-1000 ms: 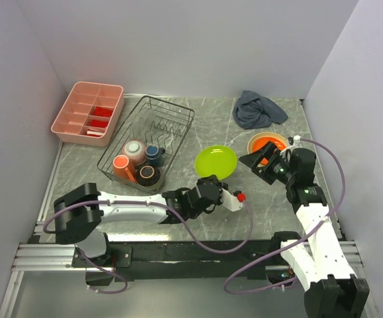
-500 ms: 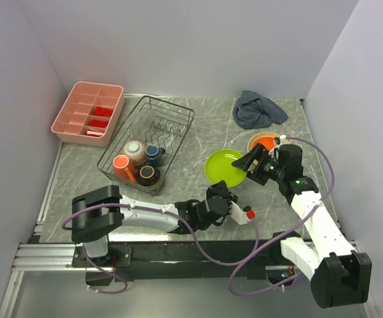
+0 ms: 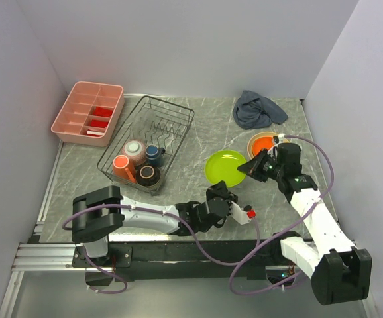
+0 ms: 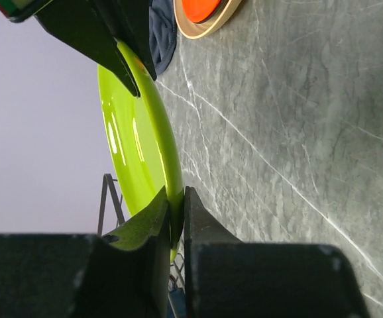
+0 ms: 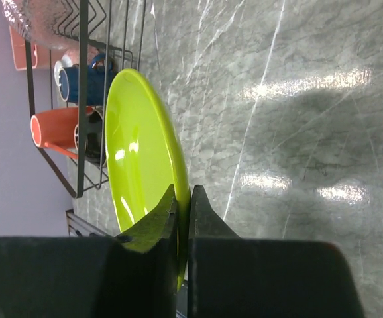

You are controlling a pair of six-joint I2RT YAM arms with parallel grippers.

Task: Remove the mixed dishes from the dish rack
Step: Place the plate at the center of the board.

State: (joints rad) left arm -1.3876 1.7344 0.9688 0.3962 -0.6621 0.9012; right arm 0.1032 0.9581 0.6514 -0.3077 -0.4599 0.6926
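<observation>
The lime green plate [image 3: 223, 165] is held well above the table between both arms. My left gripper [image 3: 219, 191] is shut on its near rim [image 4: 168, 165], and my right gripper [image 3: 247, 169] is shut on its right rim [image 5: 178, 179]. The black wire dish rack [image 3: 171, 112] stands at back left, holding an orange mug [image 3: 121, 165], a dark blue cup [image 3: 154, 154], a dark brown bowl [image 3: 148, 175] and a pinkish bowl [image 3: 134, 150]. The tan-yellow plate [image 3: 252, 140] lies on the table behind my right gripper, with something orange on it.
A pink compartment tray [image 3: 79, 106] sits left of the rack by the left wall. A crumpled blue-grey cloth [image 3: 258, 109] lies at the back right. Grey walls close in the table on three sides.
The left arm carried the green plate rightward, then held still. The right gripper moved left from the tan plate to the green plate's rim and closed on it.
</observation>
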